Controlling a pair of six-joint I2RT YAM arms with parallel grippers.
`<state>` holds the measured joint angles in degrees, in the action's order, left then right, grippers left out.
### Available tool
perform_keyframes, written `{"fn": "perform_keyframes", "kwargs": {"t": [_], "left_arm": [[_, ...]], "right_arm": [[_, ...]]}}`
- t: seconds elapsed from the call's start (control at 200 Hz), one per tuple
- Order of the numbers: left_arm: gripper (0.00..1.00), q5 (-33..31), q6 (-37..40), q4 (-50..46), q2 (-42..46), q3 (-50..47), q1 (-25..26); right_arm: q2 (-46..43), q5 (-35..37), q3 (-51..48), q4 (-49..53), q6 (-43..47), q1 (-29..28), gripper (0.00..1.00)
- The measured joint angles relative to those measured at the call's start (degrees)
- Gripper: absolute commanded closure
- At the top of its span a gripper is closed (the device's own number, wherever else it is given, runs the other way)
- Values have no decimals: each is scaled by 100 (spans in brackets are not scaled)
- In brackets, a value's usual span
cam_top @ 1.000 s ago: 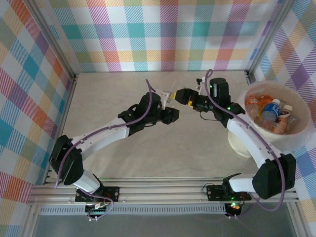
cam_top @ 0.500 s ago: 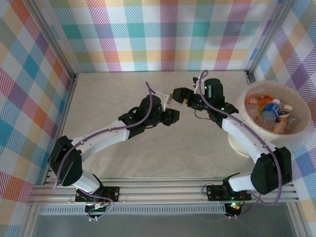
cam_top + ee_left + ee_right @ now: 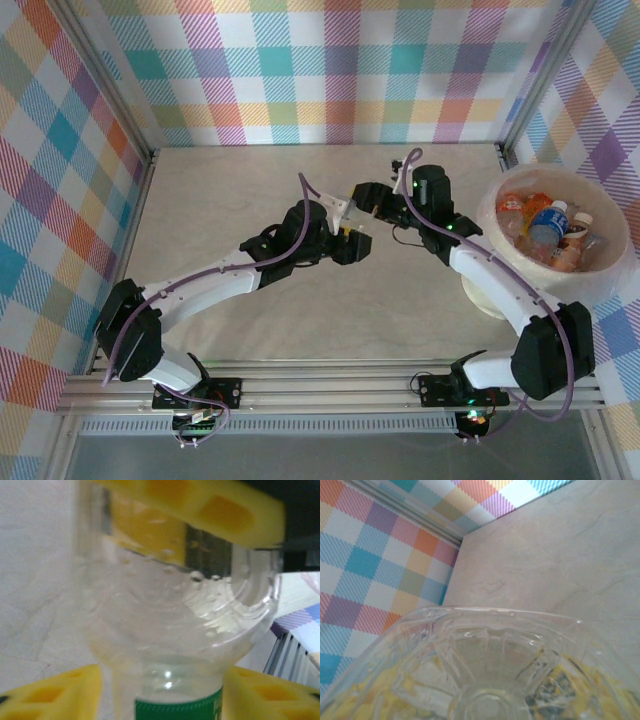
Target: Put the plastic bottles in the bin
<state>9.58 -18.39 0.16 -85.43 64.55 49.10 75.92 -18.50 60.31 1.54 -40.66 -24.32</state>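
Observation:
A clear plastic bottle [image 3: 342, 210] with a green label hangs in the air between my two grippers above the table's middle. My right gripper [image 3: 362, 196] is shut on its base end, and one of its yellow fingers [image 3: 215, 515] presses the far part of the bottle [image 3: 170, 630]. In the right wrist view the ribbed base [image 3: 485, 655] sits in the right gripper [image 3: 485, 702]. My left gripper [image 3: 162, 692] stands open round the bottle's narrow part, a gap showing on the left side. The bin [image 3: 612, 268] at the right holds several bottles [image 3: 545, 225].
Checked cloth walls on metal posts [image 3: 100, 70] close the table in at the back and sides. Bare table [image 3: 220, 190] lies to the left and in front of the arms. The bin stands close beside the right arm's forearm [image 3: 495, 275].
The right gripper has closed on the bottle's base end. The left gripper, shut on the bottle before, has opened. The left wrist shifted slightly right.

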Motion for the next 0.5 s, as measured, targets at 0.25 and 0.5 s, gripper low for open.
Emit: {"fn": "perform_keyframes", "kwargs": {"t": [0.25, 0.5], "left_arm": [[0, 374, -2, -2, 175, 0, 0], [0, 103, -109, 140, 831, -444, 0]], "right_arm": [[-398, 529, 278, 826, 649, 33, 51], [-872, 1497, 935, 1871, 1694, 105, 53]]}}
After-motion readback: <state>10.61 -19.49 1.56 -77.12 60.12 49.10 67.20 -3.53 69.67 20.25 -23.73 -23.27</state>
